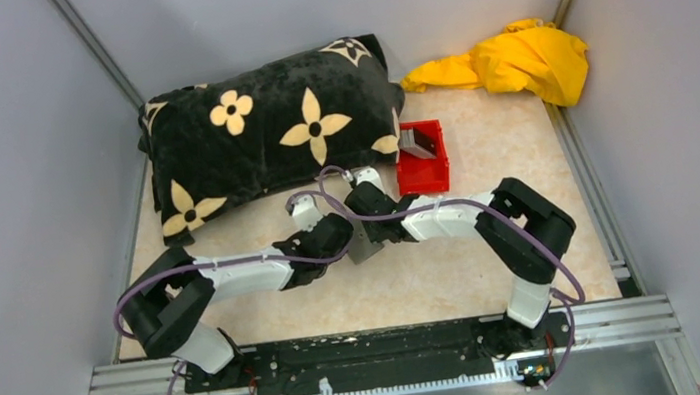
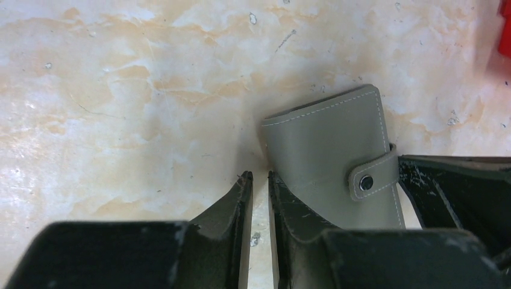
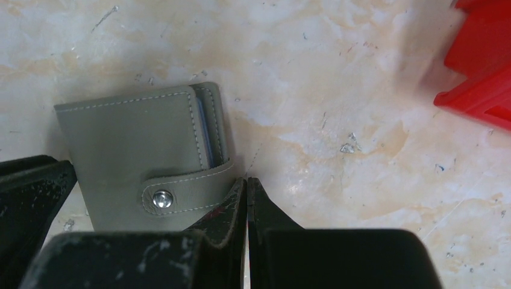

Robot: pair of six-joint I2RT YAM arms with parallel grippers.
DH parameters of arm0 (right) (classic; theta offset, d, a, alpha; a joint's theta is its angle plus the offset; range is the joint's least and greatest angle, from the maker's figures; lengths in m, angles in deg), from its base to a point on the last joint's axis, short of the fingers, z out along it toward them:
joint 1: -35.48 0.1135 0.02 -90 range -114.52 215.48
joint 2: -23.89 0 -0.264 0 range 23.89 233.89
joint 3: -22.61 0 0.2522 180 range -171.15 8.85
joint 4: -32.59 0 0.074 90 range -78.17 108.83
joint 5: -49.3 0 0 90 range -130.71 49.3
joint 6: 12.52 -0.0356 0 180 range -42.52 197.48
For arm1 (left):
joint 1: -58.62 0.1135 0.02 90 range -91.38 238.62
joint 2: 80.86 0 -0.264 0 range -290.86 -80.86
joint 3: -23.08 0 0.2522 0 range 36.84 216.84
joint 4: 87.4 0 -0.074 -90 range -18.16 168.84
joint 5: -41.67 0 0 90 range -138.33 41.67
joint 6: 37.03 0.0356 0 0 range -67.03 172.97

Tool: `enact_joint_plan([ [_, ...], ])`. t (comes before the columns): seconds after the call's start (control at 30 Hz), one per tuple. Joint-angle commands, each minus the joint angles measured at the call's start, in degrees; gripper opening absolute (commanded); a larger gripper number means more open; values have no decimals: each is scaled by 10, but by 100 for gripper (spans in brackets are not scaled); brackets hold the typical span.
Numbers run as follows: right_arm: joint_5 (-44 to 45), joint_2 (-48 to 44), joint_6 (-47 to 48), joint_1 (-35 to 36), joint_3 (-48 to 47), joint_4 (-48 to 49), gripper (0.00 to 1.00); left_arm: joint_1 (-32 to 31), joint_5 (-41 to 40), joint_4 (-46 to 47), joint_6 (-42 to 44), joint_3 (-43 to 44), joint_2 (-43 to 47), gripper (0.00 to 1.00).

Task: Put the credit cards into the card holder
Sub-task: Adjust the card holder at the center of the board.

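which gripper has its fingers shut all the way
The right gripper: its fingertips meet beside the card holder's strap, while the left gripper shows a narrow gap.

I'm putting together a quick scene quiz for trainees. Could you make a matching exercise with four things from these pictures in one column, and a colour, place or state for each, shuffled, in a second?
Things
1. card holder
2. red bin
3. pillow
4. cloth

Descriptions
A. yellow, crumpled in the far right corner
B. grey, closed, snap strap fastened
C. black with cream flowers, far left
D. next to the pillow's right end

Pairs: 1-B, 2-D, 3-C, 4-A
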Motion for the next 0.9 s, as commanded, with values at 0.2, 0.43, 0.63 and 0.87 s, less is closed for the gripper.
enact_joint_plan([
  [0.2, -29, -27, -40, 30, 18, -25, 0, 4, -4, -29, 29, 18, -18, 23],
  [0.43, -38, -43, -52, 35, 26, -21, 0, 4, -7, -24, 32, 21, -16, 23],
  [0.63, -33, -43, -59, 38, 29, -18, 0, 4, -13, -25, 35, 18, -7, 23],
  [0.87, 8, -83, -52, 30, 15, -34, 0, 4, -39, -55, 30, 14, 28, 27],
])
